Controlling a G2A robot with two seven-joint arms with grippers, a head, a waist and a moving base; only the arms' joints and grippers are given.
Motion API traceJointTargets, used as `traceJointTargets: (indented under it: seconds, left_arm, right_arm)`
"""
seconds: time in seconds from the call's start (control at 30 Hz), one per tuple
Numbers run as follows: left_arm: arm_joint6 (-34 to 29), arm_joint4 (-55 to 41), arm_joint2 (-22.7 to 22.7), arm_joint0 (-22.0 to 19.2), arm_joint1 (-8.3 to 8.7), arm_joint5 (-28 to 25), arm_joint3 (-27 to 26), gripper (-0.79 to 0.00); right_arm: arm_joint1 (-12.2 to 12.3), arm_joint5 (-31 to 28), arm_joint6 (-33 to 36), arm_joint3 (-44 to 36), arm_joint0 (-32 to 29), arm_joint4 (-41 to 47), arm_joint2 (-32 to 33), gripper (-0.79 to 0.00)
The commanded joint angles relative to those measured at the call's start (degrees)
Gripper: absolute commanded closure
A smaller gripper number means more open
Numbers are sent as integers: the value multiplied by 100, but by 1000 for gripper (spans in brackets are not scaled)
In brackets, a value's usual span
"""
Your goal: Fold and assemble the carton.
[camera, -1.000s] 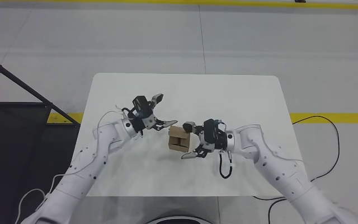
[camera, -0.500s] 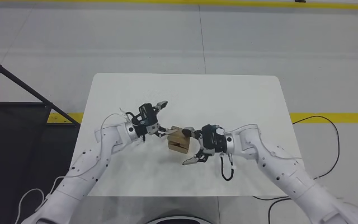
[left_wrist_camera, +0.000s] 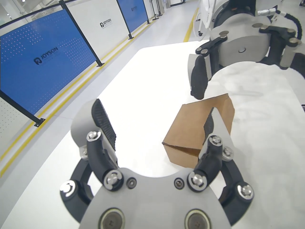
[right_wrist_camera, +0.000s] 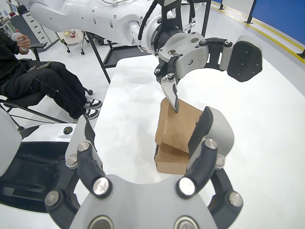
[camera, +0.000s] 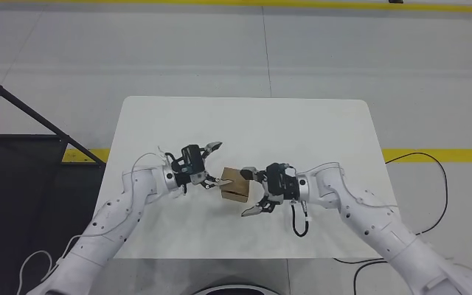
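Note:
A small brown carton (camera: pixel 236 184) stands near the middle of the white table (camera: pixel 324 133), its top flaps folded down. My left gripper (camera: pixel 214 164) is open just beside it. One of its fingertips (right_wrist_camera: pixel 175 106) rests on the carton (right_wrist_camera: pixel 176 125) top, and the other finger hangs free in the air. My right gripper (camera: pixel 251 193) is open on the opposite side, with one finger pad (right_wrist_camera: pixel 202 127) against the carton's side. In the left wrist view the carton (left_wrist_camera: pixel 188 127) lies partly behind my left gripper's (left_wrist_camera: pixel 158 122) finger.
A black cable (camera: pixel 297 221) loops down from the right arm near the table's front edge. Bare tabletop surrounds the carton on all sides, widest toward the back and right.
My left gripper has moved in toward the carton, and its lower finger now touches the top. The right gripper shifted slightly toward the front. The carton's top flap looks flatter.

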Motion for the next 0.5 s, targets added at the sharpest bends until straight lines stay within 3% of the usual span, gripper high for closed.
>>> traceJointTargets:
  seconds: [0.0, 0.47]
  left_arm:
    - [44, 36, 0, 11, 8, -4, 10, -785]
    - [-26, -103, 52, -14, -7, 107, 161, -785]
  right_arm:
    - [-5, 16, 7, 17, 0, -32, 43, -785]
    - [-34, 1009, 874, -395, -355, -206, 401, -785]
